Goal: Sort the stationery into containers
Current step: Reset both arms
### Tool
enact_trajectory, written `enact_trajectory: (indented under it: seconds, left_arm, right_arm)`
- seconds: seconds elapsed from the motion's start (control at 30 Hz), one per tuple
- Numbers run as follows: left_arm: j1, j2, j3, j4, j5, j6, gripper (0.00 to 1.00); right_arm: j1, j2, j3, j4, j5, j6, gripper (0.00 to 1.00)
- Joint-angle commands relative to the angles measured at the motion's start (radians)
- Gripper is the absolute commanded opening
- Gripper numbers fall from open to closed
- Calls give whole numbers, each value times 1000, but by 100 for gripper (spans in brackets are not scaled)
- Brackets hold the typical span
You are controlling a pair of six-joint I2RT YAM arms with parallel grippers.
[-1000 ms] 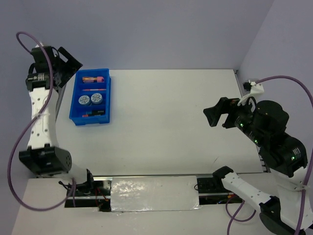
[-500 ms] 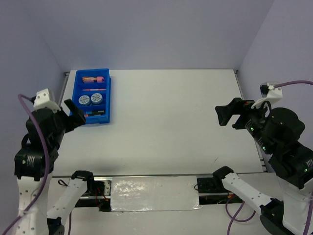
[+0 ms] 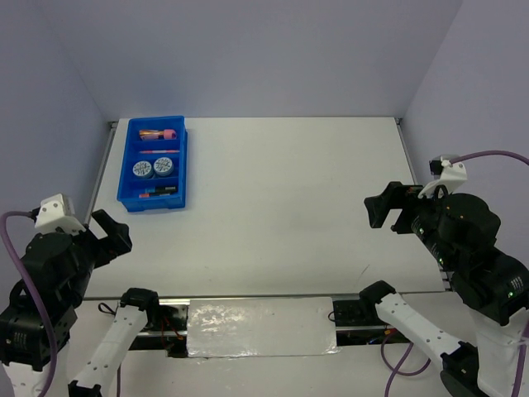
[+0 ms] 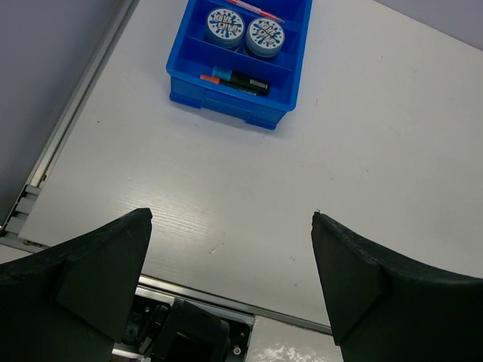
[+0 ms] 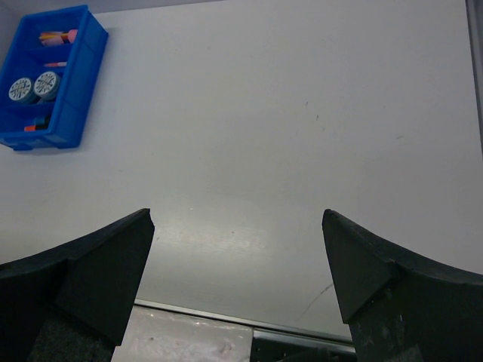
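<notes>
The blue tray [image 3: 183, 165] stands at the far left of the table. It holds two blue-white discs [image 3: 141, 169] side by side, a pink-capped tube [image 3: 157, 133] at the far end, a thin stick [image 3: 153, 151], and a black highlighter [image 3: 157, 191] at the near end. The tray [image 4: 226, 102] and discs [image 4: 225, 26] show in the left wrist view, and the tray [image 5: 45, 138] also shows in the right wrist view. My left gripper [image 3: 114, 234] is open and empty, raised near the front left, well short of the tray. My right gripper [image 3: 387, 212] is open and empty, high at the right.
The white table [image 3: 289, 198] has a metal rail along its near edge [image 3: 248, 296] and a taped strip [image 3: 260, 327] between the arm bases. Purple walls close in the back and both sides.
My left arm has swung back from the tray to the near left. My right arm has drawn back a little to the right. The tray's contents have not moved.
</notes>
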Motion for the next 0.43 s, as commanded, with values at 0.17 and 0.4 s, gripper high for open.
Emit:
enact_trajectory:
  seconds: [0.17, 0.4]
  left_arm:
    - [-53, 49, 53, 0, -87, 2, 99]
    - [-59, 87, 73, 45, -96, 8, 99]
  right_arm:
    - [7, -30, -5, 13, 31, 30, 100]
    - [5, -38, -23, 41, 20, 58, 100]
